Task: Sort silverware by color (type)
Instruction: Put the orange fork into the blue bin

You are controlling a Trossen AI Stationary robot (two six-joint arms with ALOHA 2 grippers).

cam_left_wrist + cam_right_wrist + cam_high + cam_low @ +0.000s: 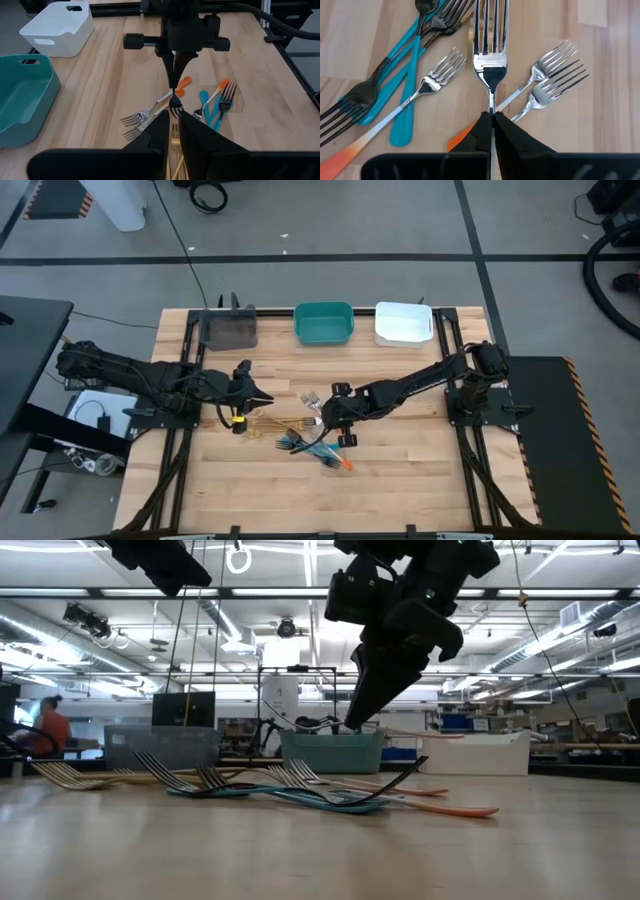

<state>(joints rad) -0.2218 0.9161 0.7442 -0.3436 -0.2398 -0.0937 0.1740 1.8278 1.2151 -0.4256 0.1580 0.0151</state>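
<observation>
My right gripper hangs over the middle of the table, shut on a silver-headed fork that sticks out past its fingertips. Under it lies the loose silverware: two silver forks, a silver fork with an orange handle end, blue-handled forks and dark forks. My left gripper waits raised at the table's left, its fingers a narrow gap apart with nothing between them. Gold forks lie on the wood below it. My right gripper pinches the fork's thin neck, just behind the head, between its two fingertips. The fingers slant steeply down and cross the fork, which is about level; the handle reaches out to the right of them. The head points left over the pile. Whether the tines touch anything, I cannot tell.
A grey bin, a teal bin and a white bin stand in a row along the table's far edge. Bare wood lies along the near edge, in front of the pile.
</observation>
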